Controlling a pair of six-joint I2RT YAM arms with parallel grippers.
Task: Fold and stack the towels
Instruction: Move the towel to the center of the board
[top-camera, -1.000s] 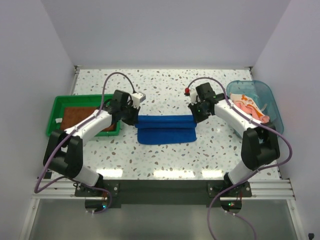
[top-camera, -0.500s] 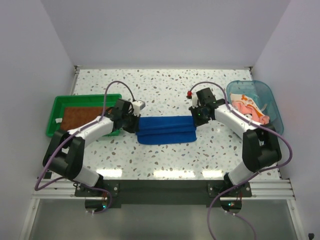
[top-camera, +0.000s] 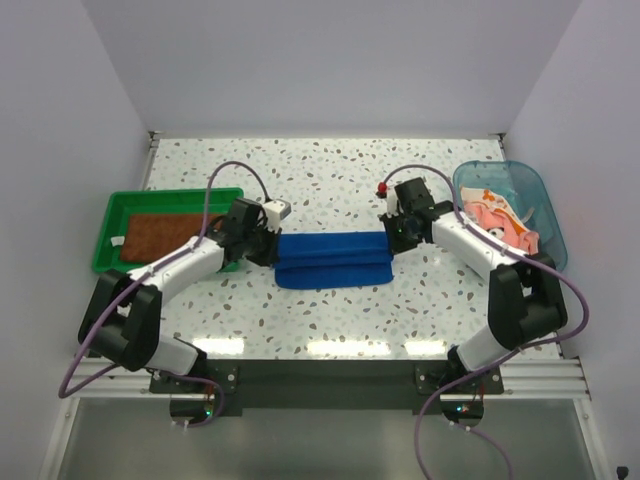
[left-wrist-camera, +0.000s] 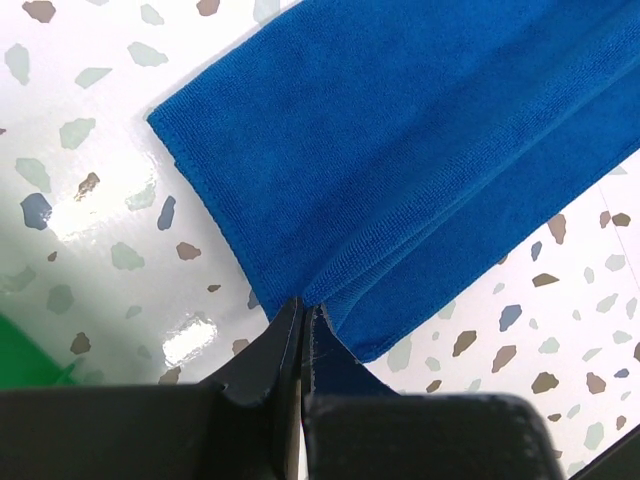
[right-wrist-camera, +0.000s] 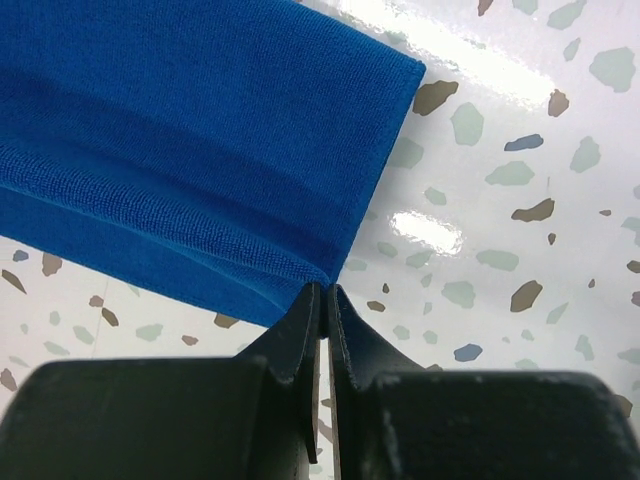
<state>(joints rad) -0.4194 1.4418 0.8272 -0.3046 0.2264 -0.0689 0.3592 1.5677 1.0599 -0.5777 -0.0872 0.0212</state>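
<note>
So, both sets of jaws are pinched shut on the royal blue cloth towel (top-camera: 332, 258)

It's folded into a long strip lying left to right in the middle of the white speckled worktop (top-camera: 330, 180), with a lower layer peeking out along the near side. The left arm (top-camera: 185, 262) has its jaws clamped on the fold at the towel's left end. The right arm (top-camera: 465, 240) has its jaws clamped on the fold at the right end. Both wrist views show the cloth nipped right at the tips. Over by the worktop's left edge there's a green plastic tray (top-camera: 112, 205) with a rust-brown cloth towel (top-camera: 160, 232) lying flat inside. Near the far right corner sits a clear blue plastic tub (top-camera: 530, 178) holding crumpled pink and orange cloth towels (top-camera: 497, 213).
</note>
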